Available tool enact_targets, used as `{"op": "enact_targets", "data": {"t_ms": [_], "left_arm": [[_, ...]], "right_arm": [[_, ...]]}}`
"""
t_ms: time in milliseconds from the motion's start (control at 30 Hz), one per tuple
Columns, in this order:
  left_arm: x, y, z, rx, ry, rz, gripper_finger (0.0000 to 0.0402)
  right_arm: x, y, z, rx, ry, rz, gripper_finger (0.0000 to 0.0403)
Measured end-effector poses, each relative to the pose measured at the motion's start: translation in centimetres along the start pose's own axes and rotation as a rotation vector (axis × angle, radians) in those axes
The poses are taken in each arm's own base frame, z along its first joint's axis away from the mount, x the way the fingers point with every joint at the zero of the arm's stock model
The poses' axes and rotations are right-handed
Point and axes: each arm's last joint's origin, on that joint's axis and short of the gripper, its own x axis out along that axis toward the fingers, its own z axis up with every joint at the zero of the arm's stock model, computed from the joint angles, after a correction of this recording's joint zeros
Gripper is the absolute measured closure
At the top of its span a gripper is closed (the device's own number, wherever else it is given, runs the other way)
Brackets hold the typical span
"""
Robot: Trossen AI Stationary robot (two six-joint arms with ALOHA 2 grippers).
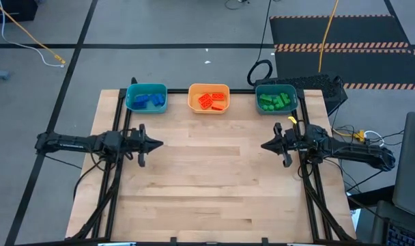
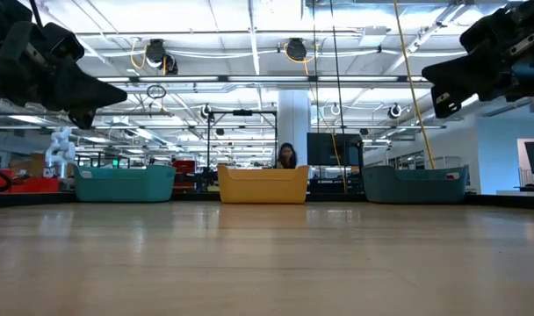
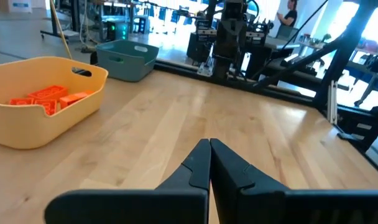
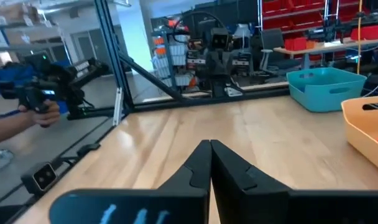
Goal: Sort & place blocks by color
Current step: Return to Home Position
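Left gripper (image 1: 156, 143) and right gripper (image 1: 265, 145): fingers pressed together, empty, raised over the table (image 1: 207, 198) near its left and right edges. Blue blocks (image 1: 147, 100), orange-red blocks (image 1: 212, 102) and green blocks (image 1: 275, 101) sit sorted in trays (image 1: 191, 89) along the far edge. Homing: retract slowly, level, clear of the trays.

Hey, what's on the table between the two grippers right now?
Nothing. The high view shows only bare wooden table between the left gripper and the right gripper; the blocks sit in the three trays beyond.
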Motion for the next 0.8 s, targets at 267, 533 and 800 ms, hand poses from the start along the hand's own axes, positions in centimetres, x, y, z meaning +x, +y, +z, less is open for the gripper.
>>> {"op": "enact_targets", "data": {"t_ms": [267,533,800], "left_arm": [[0.0,0.4,0.1,0.007,-0.007,0.044,0.0398],[0.0,0.5,0.1,-0.011,-0.009,0.057,0.0396],[0.0,0.5,0.1,-0.030,-0.009,0.059,0.0395]], "right_arm": [[-0.4,-0.3,-0.8,0.062,0.054,-0.122,0.0403],[-0.2,0.1,-0.9,0.082,0.058,-0.115,0.0403],[0.2,1.0,-1.3,0.033,0.091,-0.157,0.0403]]}}
